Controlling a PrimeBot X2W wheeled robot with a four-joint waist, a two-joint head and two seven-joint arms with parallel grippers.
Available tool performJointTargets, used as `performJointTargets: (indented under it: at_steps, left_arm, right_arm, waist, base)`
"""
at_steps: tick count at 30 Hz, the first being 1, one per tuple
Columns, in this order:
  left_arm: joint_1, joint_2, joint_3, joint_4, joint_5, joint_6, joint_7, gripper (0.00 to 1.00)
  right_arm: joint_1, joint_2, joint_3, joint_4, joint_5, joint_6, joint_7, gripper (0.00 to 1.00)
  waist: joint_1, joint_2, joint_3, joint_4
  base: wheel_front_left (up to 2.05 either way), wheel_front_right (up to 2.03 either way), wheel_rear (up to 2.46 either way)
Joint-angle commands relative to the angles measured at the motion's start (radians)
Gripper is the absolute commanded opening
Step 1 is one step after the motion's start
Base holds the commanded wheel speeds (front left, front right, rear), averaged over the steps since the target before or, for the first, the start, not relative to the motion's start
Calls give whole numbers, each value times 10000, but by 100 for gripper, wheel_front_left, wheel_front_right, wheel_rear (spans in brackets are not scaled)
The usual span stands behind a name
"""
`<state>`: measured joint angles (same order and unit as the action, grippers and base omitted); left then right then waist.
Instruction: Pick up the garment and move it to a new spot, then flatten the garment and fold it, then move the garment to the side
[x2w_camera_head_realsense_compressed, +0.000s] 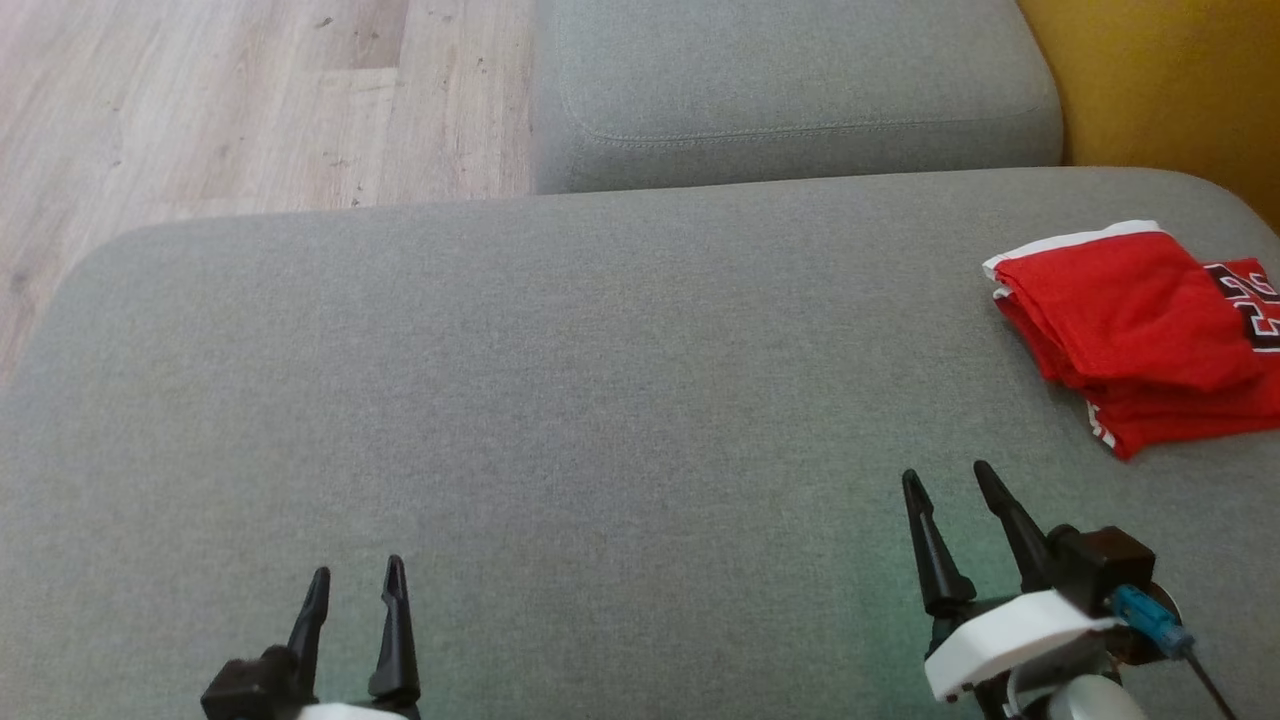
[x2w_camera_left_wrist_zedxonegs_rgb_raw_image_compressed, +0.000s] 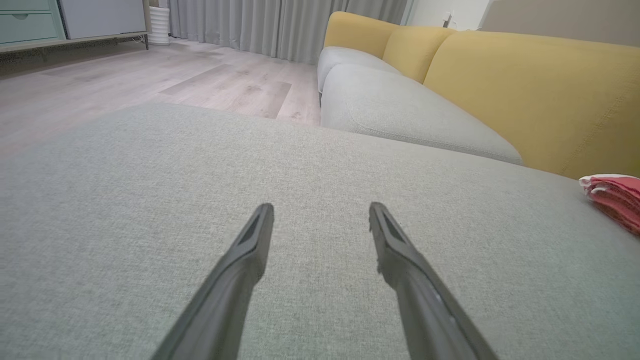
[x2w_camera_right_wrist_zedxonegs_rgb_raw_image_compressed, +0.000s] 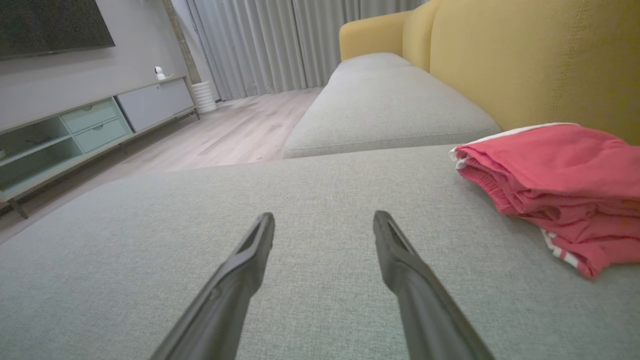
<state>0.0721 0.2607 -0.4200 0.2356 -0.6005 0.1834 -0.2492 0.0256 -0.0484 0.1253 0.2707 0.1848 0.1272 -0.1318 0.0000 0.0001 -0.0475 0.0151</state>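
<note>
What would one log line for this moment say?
garment: folded, right side of sofa | left pincer: open, empty | right pincer: open, empty

Count on inspection: one red garment, a single folded stack. Claws: two, namely left claw and right claw, each with two dark fingers, four in all. Grey seat cushions: three, counted in the left wrist view. Yellow back cushions: three in the same view. At the far wall: one low cabinet, two pale green drawers, one dark screen, one small white device on the cabinet top, one white ribbed cylinder on the floor.
</note>
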Motion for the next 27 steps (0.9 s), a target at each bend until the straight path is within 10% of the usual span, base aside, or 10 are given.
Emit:
performJointTargets:
  at_steps: [1, 12, 13, 27]
  left_arm:
    - [-320, 56, 390, -185, -41, -41, -117, 100]
    - [-361, 74, 346, -120, -66, -17, -98, 100]
    - [-2, -2, -3, 154, -16, 2, 3, 0]
    - [-41, -299, 389, 593, -881, -251, 305, 0]
  right_arm:
    - [-289, -19, 230, -336, -6, 35, -8, 100]
    - [-319, -19, 218, -237, 23, 35, -41, 100]
    - [1, 0, -2, 51, 4, 0, -1, 0]
    - [104, -59, -107, 510, 1278, 3, 135, 0]
  waist:
    - [0, -1, 5, 2]
    - [0, -1, 9, 15]
    - [0, -1, 10, 15]
    - [0, -1, 54, 2]
  base:
    - [0, 0, 0]
    - [0, 0, 0]
    - [0, 0, 0]
    - [0, 0, 0]
